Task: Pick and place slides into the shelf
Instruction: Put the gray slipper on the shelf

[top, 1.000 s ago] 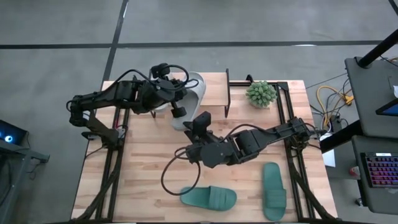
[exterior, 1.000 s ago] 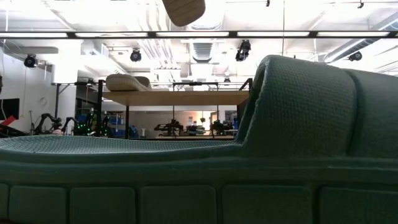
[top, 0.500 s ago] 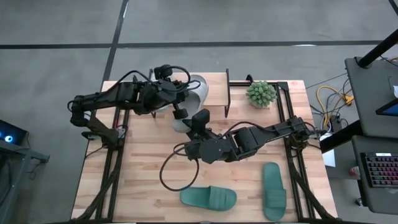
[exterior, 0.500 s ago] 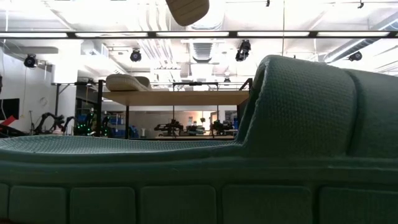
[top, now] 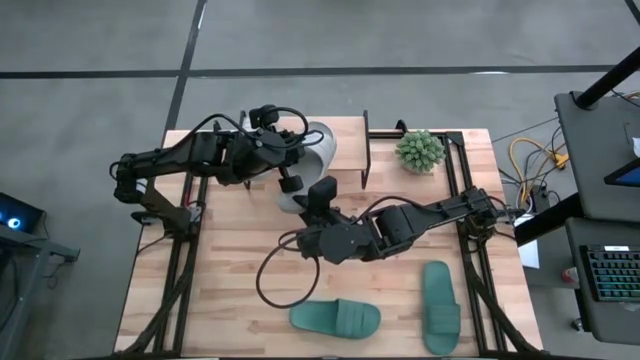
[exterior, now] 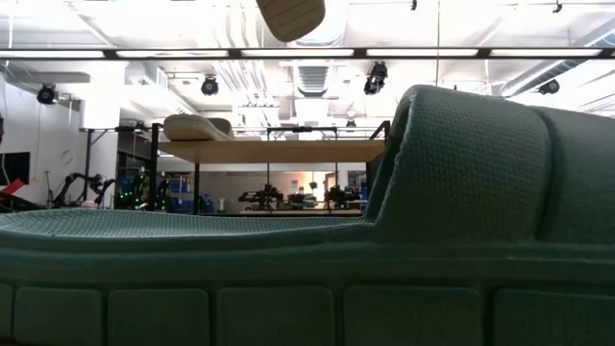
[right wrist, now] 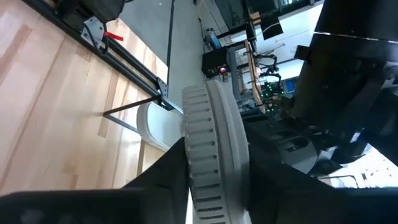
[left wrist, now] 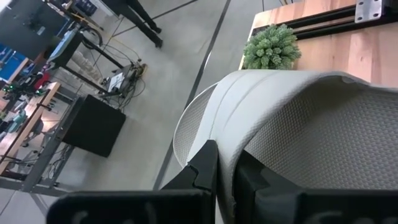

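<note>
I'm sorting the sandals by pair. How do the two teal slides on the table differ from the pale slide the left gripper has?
The teal slides lie flat on the table, untouched; the pale slide is clamped in the left gripper and held up off the table. The teal pair sits at the table's near edge; the pale slide is near the shelf. They differ in colour. All share the one-piece shape with a wide strap.

My high camera looks straight down on the whole table [top: 230, 270]. My low camera sits at tabletop height, pressed against a teal slide [exterior: 452, 192], facing the room. Both wrist cameras look closely along pale slides; the shelf [exterior: 274, 151] appears in high and low views.
</note>
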{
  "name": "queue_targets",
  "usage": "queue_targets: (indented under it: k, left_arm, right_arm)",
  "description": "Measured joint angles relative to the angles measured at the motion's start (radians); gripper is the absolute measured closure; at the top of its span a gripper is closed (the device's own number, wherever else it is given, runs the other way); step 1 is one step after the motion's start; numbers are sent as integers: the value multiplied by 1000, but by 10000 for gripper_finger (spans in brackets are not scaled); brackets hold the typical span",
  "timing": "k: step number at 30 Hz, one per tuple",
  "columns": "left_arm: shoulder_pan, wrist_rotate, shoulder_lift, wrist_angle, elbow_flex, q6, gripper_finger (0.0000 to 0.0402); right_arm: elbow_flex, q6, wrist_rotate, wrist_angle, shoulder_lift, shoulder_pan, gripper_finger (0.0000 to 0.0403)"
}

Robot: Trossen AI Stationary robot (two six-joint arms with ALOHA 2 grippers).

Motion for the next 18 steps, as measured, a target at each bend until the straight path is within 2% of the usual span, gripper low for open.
queue_targets:
  k: [6, 18]
  left_arm:
    - [0, 0, 0, 1, 0, 8, 400]
    - [0, -4, 0, 1, 0, 7, 400]
  right_arm:
    - [0, 19, -3, -5, 0, -2, 344]
    - [0, 79, 7, -4, 0, -4, 343]
